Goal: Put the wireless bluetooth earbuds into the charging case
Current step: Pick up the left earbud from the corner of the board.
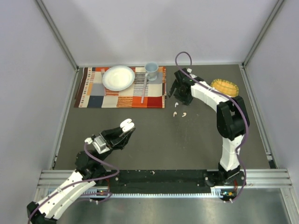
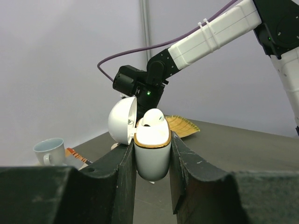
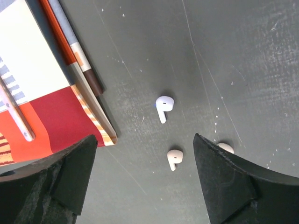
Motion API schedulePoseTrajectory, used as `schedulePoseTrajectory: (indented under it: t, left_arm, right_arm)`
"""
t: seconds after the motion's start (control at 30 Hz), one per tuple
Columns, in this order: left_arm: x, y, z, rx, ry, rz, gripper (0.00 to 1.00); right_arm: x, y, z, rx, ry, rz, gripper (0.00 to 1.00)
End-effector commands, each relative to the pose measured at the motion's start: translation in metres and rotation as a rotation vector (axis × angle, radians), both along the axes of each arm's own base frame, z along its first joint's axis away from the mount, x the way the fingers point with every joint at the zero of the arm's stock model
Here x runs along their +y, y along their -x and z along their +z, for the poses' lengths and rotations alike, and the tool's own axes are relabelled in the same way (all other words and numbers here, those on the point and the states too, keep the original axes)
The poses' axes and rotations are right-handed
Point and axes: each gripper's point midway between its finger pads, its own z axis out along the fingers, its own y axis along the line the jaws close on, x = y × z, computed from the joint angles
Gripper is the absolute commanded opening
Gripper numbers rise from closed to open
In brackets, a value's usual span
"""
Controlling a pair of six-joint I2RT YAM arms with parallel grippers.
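Above the loose earbuds [image 3: 164, 106], right tool [image 3: 142, 154] wide, seemingly vertical

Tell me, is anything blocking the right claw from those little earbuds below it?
Nothing visible. The right gripper hangs open over the table, two earbuds lying uncovered between its fingers. A third earbud is partly hidden behind one finger; the placemat lies off to the side.
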Motion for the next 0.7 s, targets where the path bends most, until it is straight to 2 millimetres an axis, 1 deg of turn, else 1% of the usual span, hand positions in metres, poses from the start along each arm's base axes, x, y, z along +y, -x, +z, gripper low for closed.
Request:
schedulePoseTrajectory:
  t: [0.0, 0.13, 0.2, 0.23, 0.27, 0.3, 0.33, 0.43, 0.47, 0.5, 0.67]
  left_arm:
    - [0.001, -0.003, -0.012, 0.0, -0.005, 0.017, 0.0]
    - [0.002, -0.003, -0.012, 0.001, -0.002, 0.022, 0.0]
    - [0.002, -0.003, -0.011, 0.001, 0.0, 0.023, 0.0]
    - [0.003, -0.003, -0.011, -0.002, 0.001, 0.024, 0.0]
    - [0.003, -0.003, -0.01, -0.002, 0.004, 0.024, 0.0]
    - [0.003, -0.003, -0.011, -0.001, 0.003, 0.024, 0.0]
    - [0.003, -0.003, -0.01, -0.002, 0.004, 0.024, 0.0]
    - [0.003, -0.003, -0.011, 0.002, 0.001, 0.026, 0.0]
    - [0.003, -0.002, -0.01, -0.002, 0.004, 0.025, 0.0]
    - [0.003, -0.003, -0.011, 0.001, 0.003, 0.027, 0.0]
    - [0.004, -0.004, -0.012, -0.011, -0.012, 0.039, 0.0]
  right_arm:
    - [-0.002, -0.011, 0.007, -0.009, 0.027, 0.016, 0.99]
    - [-0.005, -0.012, 0.003, 0.01, -0.002, -0.018, 0.99]
    - [0.001, -0.014, 0.002, 0.02, -0.024, 0.0, 0.89]
    - [0.0, -0.016, -0.003, 0.03, -0.022, 0.001, 0.83]
    - [0.0, -0.016, -0.005, 0.032, -0.021, -0.002, 0.72]
    - [0.0, -0.017, -0.005, 0.032, -0.02, -0.002, 0.67]
    - [0.0, -0.017, -0.01, 0.039, -0.013, -0.003, 0.65]
    - [-0.001, -0.019, -0.015, 0.047, -0.009, -0.01, 0.59]
    - [-0.001, -0.019, -0.016, 0.048, -0.008, -0.012, 0.54]
    - [-0.001, -0.019, -0.018, 0.052, -0.008, -0.016, 0.52]
    - [-0.002, -0.021, -0.027, 0.066, 0.0, -0.022, 0.5]
